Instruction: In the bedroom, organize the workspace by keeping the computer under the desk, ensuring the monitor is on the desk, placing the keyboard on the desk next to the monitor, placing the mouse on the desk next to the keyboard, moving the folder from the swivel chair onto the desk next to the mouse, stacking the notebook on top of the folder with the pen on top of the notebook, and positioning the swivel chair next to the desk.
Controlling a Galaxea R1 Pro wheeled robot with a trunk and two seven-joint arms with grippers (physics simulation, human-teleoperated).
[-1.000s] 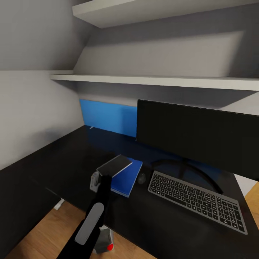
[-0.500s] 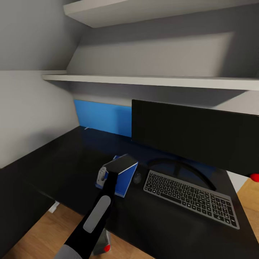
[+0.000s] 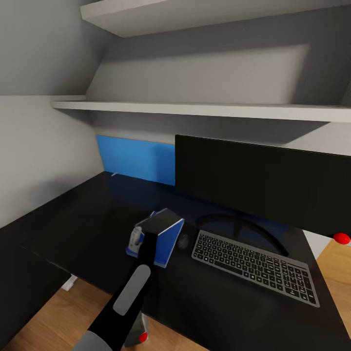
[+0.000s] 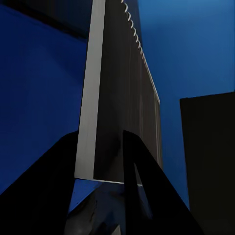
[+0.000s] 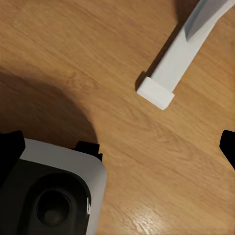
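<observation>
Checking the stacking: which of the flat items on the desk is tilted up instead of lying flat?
The dark notebook, gripped by the left tool; the blue folder and keyboard lie flat.

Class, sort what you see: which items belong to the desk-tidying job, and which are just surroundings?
Job items: desk, monitor, keyboard, mouse, folder, notebook in left gripper, computer.
Surroundings: wall shelves, wood floor.

Glossy black desk, matt black monitor, smooth blue folder, grained wood floor.
</observation>
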